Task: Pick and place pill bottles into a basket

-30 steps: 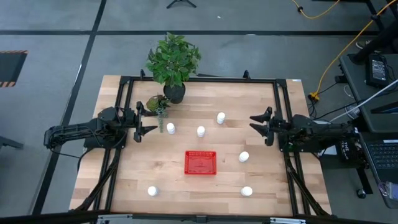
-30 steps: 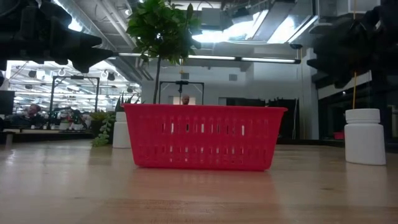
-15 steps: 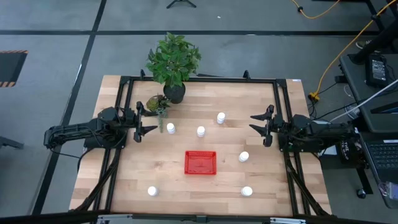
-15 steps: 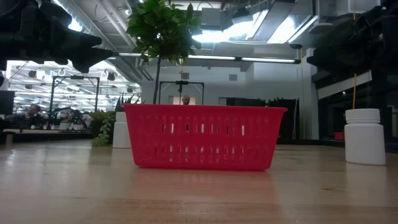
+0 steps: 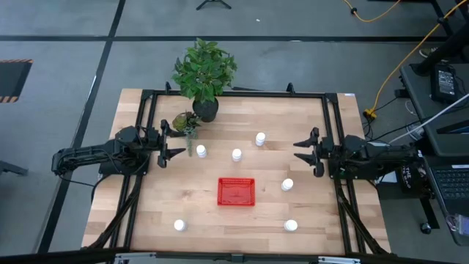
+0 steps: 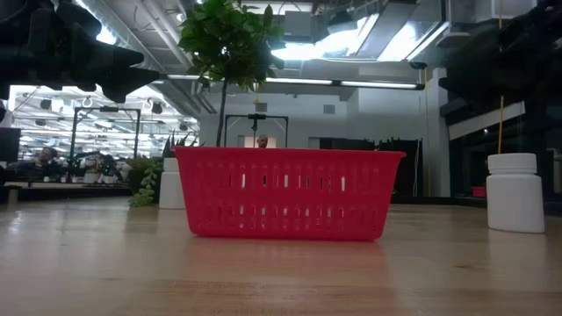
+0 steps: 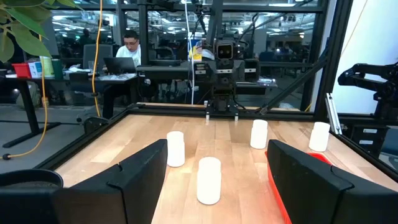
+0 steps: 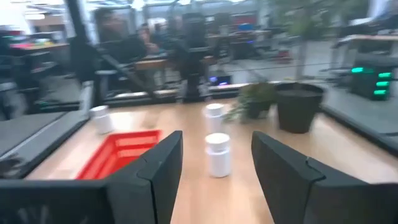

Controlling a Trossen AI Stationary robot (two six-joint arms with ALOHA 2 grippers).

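**Both arms hover open-handed, all six bottles on the table**

Nearest my table-level camera I have the red basket [image 6: 288, 193], sitting just front of the table's centre with nothing in it that I can see. Two pill bottles stand in front of it toward the near edge, one front-left [image 5: 179, 225] and one front-right [image 5: 291, 225]. A third bottle [image 5: 287, 185] stands just right of the basket.

Behind the basket I see three more bottles in a loose diagonal: one [image 5: 201, 151], one [image 5: 237, 155] and the farthest [image 5: 260, 138].

My left arm reaches in low from the left edge, stretched roughly level, its left gripper [image 5: 170, 143] pointing toward the table's middle. Its fingers are spread apart and hold nothing; the closest bottle [image 7: 209, 180] stands ahead of the gap, apart from it.

My right arm mirrors it from the right edge, the right gripper [image 5: 307, 150] facing inward, fingers parted and empty, a bottle [image 8: 218, 154] ahead of them.

Farthest back, a black potted plant [image 5: 204, 73] sits at the rear edge, with a smaller sprig [image 5: 187, 123] beside the left gripper.
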